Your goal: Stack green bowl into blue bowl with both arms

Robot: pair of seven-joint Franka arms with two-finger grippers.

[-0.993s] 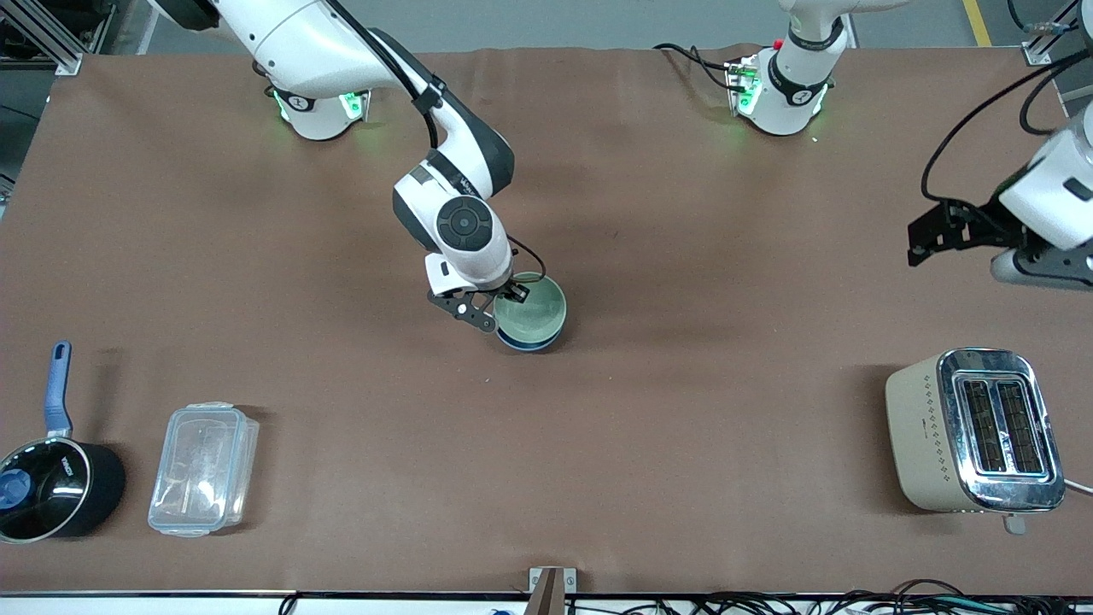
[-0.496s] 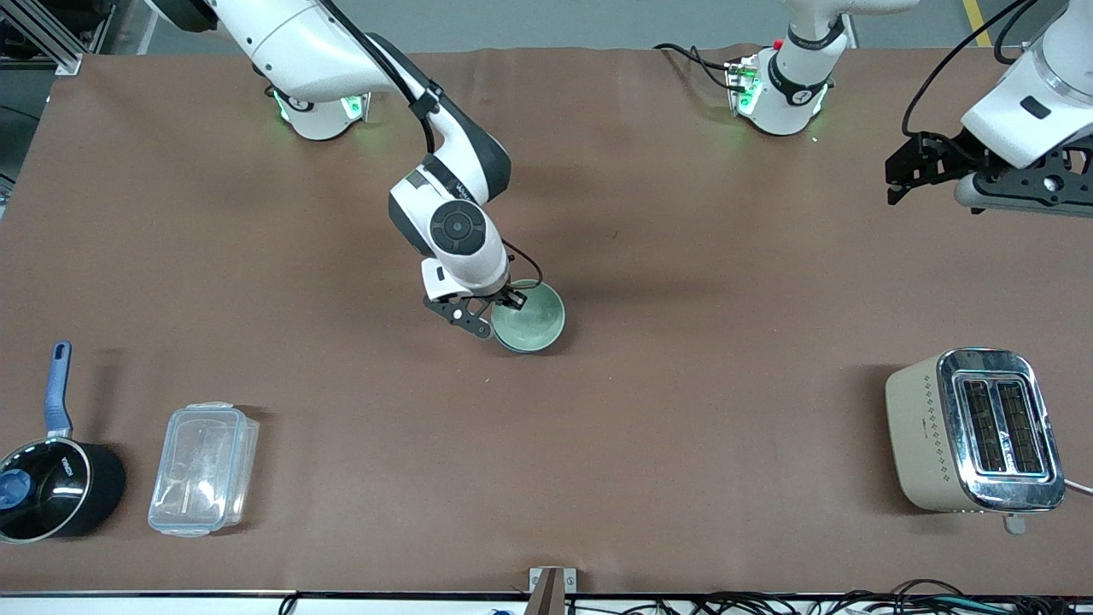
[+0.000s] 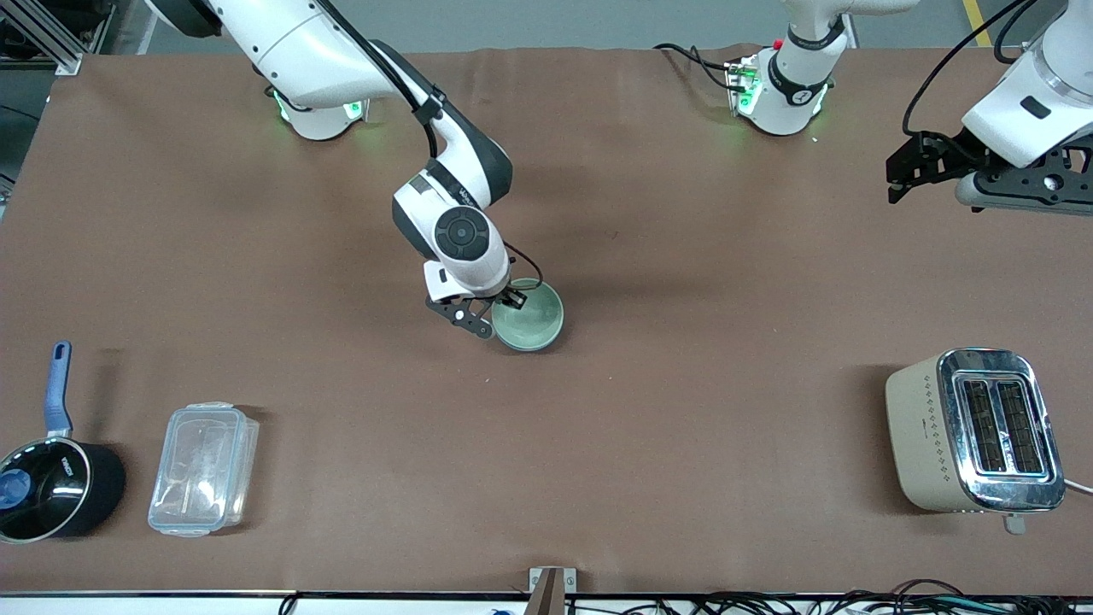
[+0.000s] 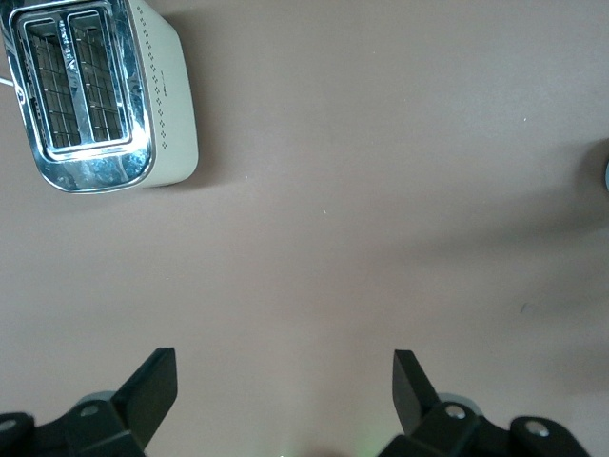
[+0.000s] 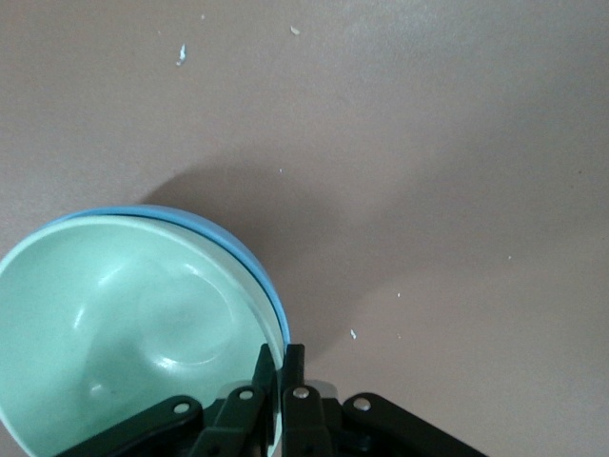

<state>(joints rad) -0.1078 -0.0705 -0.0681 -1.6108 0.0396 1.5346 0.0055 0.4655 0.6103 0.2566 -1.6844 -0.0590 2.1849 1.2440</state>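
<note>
The green bowl (image 3: 534, 318) sits nested inside the blue bowl in the middle of the table. In the right wrist view only a thin blue rim (image 5: 259, 265) shows around the green bowl (image 5: 124, 324). My right gripper (image 3: 510, 299) is shut on the rim at the side toward the right arm's end. In its wrist view the right gripper (image 5: 283, 357) has one finger inside the green bowl and one outside the blue rim. My left gripper (image 3: 892, 178) is open and empty, up in the air over bare table (image 4: 285, 367) at the left arm's end.
A cream and chrome toaster (image 3: 973, 431) stands near the front camera at the left arm's end; it also shows in the left wrist view (image 4: 95, 95). A black saucepan with a blue handle (image 3: 51, 487) and a clear plastic container (image 3: 203, 468) stand at the right arm's end.
The green bowl has settled lower into the blue bowl, whose edge no longer shows from the front. My left gripper has moved toward its base, then held still.
</note>
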